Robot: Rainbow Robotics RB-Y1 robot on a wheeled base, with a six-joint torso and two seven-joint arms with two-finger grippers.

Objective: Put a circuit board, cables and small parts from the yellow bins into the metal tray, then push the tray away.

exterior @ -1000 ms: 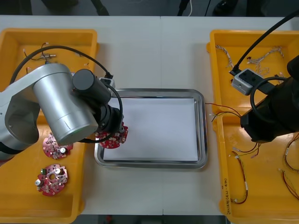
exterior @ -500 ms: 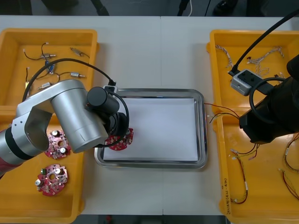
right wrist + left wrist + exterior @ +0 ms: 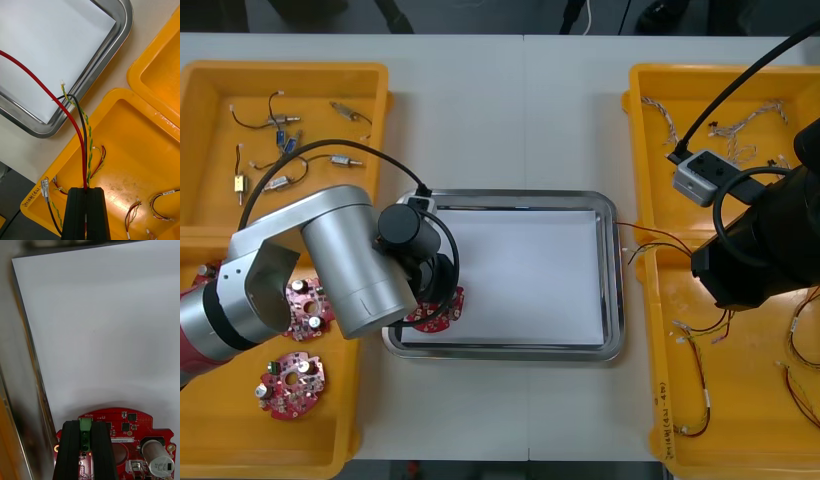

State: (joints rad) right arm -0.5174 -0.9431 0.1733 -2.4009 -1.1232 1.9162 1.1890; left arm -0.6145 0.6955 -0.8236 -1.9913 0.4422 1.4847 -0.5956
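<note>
1. The round red circuit board was over the white inside of the metal tray, at its near left corner, just beside the left rim.
2. The left gripper was clenched on the board's green connector.
3. The right gripper pinched a red and black cable above the near right yellow bin. The cable's far end reached over the tray's rim.

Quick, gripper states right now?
Left gripper: shut on round red circuit board, low inside the metal tray.
Right gripper: shut on red and black cable, above a yellow bin.
</note>
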